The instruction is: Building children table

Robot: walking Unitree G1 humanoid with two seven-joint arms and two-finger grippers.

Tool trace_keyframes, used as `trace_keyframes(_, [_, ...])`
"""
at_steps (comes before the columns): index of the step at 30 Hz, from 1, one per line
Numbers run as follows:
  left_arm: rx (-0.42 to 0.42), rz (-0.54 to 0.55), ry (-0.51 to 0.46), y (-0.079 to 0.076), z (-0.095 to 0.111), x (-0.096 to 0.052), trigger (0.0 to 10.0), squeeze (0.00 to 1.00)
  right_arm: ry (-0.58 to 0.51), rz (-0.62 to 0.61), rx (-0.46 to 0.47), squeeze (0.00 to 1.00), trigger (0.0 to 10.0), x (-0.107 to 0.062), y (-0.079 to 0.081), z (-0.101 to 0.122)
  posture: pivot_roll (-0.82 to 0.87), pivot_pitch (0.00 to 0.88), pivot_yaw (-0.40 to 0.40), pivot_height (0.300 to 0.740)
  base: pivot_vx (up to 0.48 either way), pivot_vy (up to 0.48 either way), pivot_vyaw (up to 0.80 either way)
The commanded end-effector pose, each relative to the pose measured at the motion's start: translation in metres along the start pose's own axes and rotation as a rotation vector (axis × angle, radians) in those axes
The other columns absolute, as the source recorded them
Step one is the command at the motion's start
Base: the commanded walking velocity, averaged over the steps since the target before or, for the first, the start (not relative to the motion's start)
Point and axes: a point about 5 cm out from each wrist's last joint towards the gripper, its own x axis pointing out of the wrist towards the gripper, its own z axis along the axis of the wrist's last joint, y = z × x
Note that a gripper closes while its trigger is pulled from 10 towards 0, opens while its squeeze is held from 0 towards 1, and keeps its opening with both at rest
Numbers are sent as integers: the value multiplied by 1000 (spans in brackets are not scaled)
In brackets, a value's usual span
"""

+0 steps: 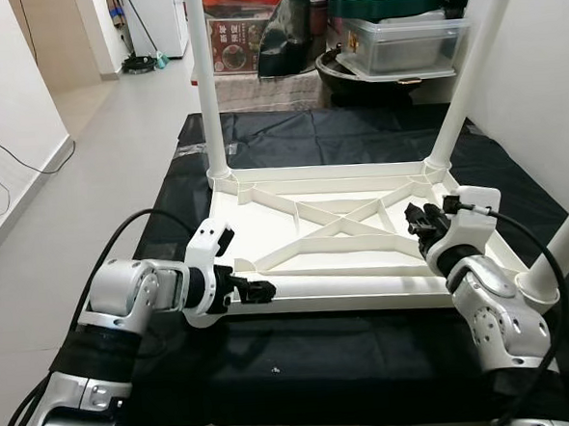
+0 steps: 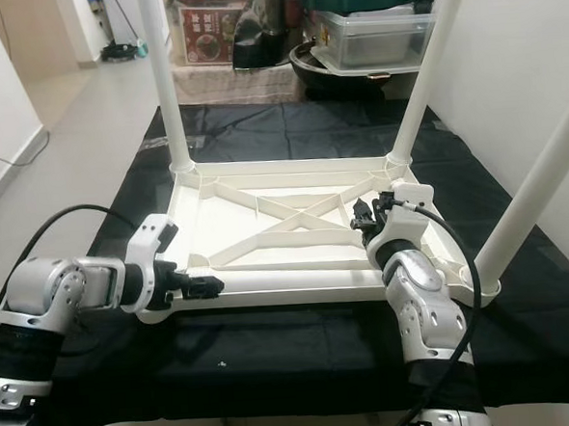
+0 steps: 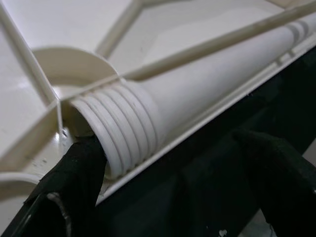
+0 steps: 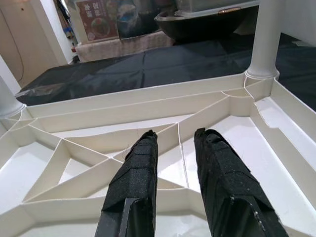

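Black cloth (image 1: 357, 131) carries the upturned tabletop (image 1: 331, 186), so once your left gripper (image 1: 255, 290) clamps the loose leg (image 3: 197, 108) lying along its near edge, lift the threaded end squarely toward the near-left socket; right gripper (image 4: 175, 163) hovers, fingers parted.
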Motion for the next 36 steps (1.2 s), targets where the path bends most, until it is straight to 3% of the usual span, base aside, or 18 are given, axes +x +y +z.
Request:
trace_keyframes(1, [-9,-18,20,-1,-6,4,10000,0,-4,-10,4,0,10000,-2,-2,3,197,0,-18,740,0,0,0])
trace_keyframes(11, [-84,-148,-22,-7,-22,20,10000,0,-4,-18,-18,0,10000,-6,-6,9,161,0,-29,740,0,0,0])
trace_keyframes(18, [-99,-262,-43,-12,-22,14,10000,0,-1,-10,-16,0,10000,-4,-2,11,162,0,-34,740,0,0,0])
trace_keyframes(23, [-55,-355,-9,-13,-26,1,10000,0,4,4,-9,0,10000,-4,4,10,168,0,-40,740,0,0,0])
trace_keyframes(29, [-32,-357,7,-5,-28,-5,10000,0,10,12,-3,0,10000,-4,7,8,170,0,-41,740,0,0,0])
trace_keyframes(36, [-39,-396,-103,-6,-15,-4,10000,0,8,11,-1,0,10000,-3,7,10,168,0,-42,740,0,0,0])
